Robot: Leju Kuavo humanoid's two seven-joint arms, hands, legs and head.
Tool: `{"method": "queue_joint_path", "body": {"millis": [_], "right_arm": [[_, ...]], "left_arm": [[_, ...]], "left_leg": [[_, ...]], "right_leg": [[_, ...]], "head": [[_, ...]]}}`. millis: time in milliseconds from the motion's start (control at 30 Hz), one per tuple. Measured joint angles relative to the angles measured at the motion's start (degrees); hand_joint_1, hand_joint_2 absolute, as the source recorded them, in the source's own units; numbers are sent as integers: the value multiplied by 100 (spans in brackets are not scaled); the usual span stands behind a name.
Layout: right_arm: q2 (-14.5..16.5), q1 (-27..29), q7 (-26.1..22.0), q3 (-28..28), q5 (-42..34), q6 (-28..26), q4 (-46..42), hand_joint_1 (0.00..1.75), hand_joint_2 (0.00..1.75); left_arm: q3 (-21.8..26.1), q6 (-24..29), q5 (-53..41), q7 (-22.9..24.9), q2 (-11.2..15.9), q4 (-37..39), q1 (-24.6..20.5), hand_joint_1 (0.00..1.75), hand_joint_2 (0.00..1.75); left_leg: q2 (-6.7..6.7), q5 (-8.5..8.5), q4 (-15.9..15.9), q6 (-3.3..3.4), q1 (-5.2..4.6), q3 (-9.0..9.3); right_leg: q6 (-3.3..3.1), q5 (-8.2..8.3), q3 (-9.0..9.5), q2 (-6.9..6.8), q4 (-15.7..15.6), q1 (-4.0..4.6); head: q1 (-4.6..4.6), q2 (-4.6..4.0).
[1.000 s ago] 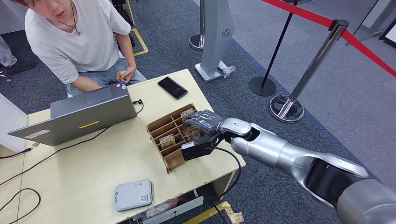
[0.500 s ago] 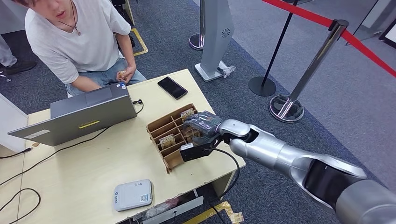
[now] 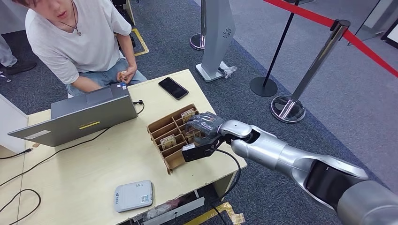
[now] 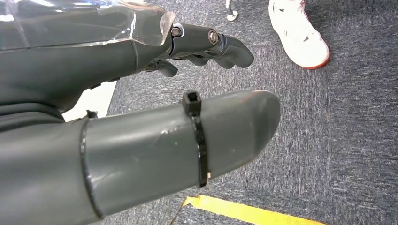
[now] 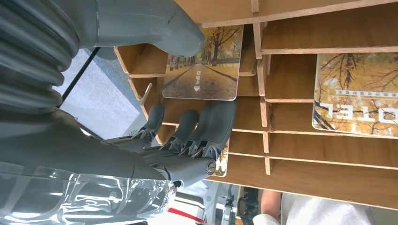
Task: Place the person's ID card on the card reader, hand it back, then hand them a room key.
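Barely anything has shifted since a second ago: your right hand [image 3: 202, 126] has eased slightly deeper over the slotted brown cardboard organiser [image 3: 165, 129], and the rest lies as it did. You're working on a pale wooden desk [image 3: 84, 168] above grey-blue carpet, with a chrome stanchion and red rope [image 3: 324, 51] off to the robot's right. On the desk sit an open grey laptop [image 3: 89, 112], a black phone [image 3: 173, 87] near the far edge, and the white flat card reader [image 3: 133, 195] near the front edge, well apart from the organiser. A person in a white T-shirt [image 3: 75, 42] sits behind the laptop. In the right wrist view the thumb and dark fingers [image 5: 206, 129] bracket an autumn-tree room key card [image 5: 202, 63] standing in its slot; you cannot tell whether they actually pinch it. Another card marked HOTEL [image 5: 354, 96] stands in a neighbouring slot. The organiser lies near the desk's right edge. Your left hand [image 4: 141, 112] hangs over carpet, fingers loosely apart, holding nothing.
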Motion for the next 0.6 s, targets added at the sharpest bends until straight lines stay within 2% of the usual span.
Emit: {"method": "queue_joint_path", "body": {"millis": [433, 500, 600], "right_arm": [[38, 0, 1, -3, 4, 0, 74, 85, 175], [39, 0, 2, -5, 5, 0, 82, 88, 175], [39, 0, 6, -9, 9, 1, 92, 104, 175]], "left_arm": [[2, 13, 0, 0, 0, 0, 0, 0, 0], [2, 13, 0, -1, 0, 0, 0, 0, 0], [2, 13, 0, -1, 0, 0, 0, 0, 0]], "left_leg": [[0, 0, 0, 0, 0, 0], [0, 0, 0, 0, 0, 0], [0, 0, 0, 0, 0, 0]], "right_leg": [[0, 0, 0, 0, 0, 0], [0, 0, 0, 0, 0, 0], [0, 0, 0, 0, 0, 0]], "head": [[0, 0], [0, 0], [0, 0]]}}
